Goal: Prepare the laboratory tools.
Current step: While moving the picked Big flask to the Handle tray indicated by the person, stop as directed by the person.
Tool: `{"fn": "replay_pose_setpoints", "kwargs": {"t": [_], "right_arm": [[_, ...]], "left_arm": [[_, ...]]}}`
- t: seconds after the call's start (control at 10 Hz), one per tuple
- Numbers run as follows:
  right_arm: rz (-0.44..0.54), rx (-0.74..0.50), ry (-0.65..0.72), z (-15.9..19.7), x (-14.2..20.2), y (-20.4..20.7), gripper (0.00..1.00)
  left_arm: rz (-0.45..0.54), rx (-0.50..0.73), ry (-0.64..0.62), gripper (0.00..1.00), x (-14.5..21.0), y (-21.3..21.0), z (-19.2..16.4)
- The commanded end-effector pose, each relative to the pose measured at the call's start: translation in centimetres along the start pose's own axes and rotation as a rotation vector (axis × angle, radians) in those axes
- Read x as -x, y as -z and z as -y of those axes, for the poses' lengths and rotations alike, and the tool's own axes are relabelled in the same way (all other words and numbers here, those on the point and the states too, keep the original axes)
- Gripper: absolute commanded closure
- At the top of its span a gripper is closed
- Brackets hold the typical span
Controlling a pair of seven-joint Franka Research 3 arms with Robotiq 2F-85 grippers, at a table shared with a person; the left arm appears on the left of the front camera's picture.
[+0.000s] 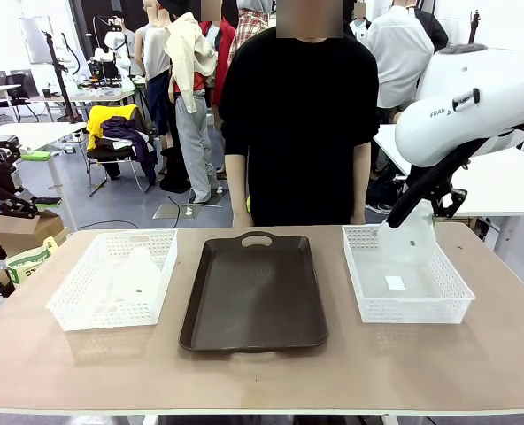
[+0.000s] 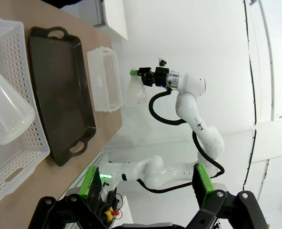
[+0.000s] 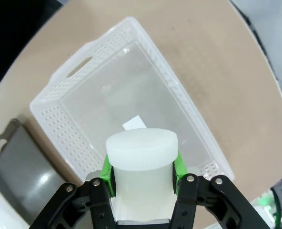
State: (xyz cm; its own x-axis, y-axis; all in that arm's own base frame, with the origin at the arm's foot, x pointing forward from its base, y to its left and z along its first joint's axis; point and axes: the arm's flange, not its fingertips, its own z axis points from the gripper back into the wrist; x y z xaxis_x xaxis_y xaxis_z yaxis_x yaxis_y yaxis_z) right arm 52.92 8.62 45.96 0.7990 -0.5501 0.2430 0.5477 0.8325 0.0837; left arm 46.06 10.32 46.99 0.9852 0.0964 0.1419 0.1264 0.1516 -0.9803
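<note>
Right gripper (image 3: 142, 168) has one Erlenmeyer flask (image 3: 141, 148) clamped over one lattice basket (image 3: 188, 109). Second flask (image 2: 7, 109) sits in second basket (image 2: 31, 143), ahead of the wide-open left gripper (image 2: 146, 186). One tray (image 1: 253, 292). Arm (image 1: 474, 115) reads "FRA".

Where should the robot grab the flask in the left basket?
By its narrow neck, coming down from above: the flask sits inside the left basket, whose walls block a sideways approach, and its wide base looks too broad to clamp. The right gripper holds the other flask by the neck.
</note>
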Motion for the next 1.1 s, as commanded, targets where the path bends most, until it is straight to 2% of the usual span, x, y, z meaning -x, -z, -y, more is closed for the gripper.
{"fn": "replay_pose_setpoints", "kwargs": {"t": [0.0,0.4,0.5,0.6,1.0], "right_arm": [[0.066,-0.026,-0.012,0.5,1.3,-1.1,1.00],[0.136,-0.050,-0.046,-0.1,2.8,-3.6,1.00],[0.137,-0.048,-0.051,-0.1,2.8,-3.7,1.00],[0.092,-0.051,-0.051,-0.5,2.3,-4.0,1.00],[0.092,-0.051,-0.051,-0.5,2.3,-4.0,1.00]], "left_arm": [[0.002,0.002,0.004,0.00,0.0,-0.2,0.2],[0.002,0.002,0.004,0.00,0.0,-0.2,0.2],[0.002,0.002,0.004,0.00,0.0,-0.2,0.2],[0.002,0.002,0.004,0.00,0.0,-0.2,0.2],[0.002,0.002,0.004,0.00,0.0,-0.2,0.2]]}}
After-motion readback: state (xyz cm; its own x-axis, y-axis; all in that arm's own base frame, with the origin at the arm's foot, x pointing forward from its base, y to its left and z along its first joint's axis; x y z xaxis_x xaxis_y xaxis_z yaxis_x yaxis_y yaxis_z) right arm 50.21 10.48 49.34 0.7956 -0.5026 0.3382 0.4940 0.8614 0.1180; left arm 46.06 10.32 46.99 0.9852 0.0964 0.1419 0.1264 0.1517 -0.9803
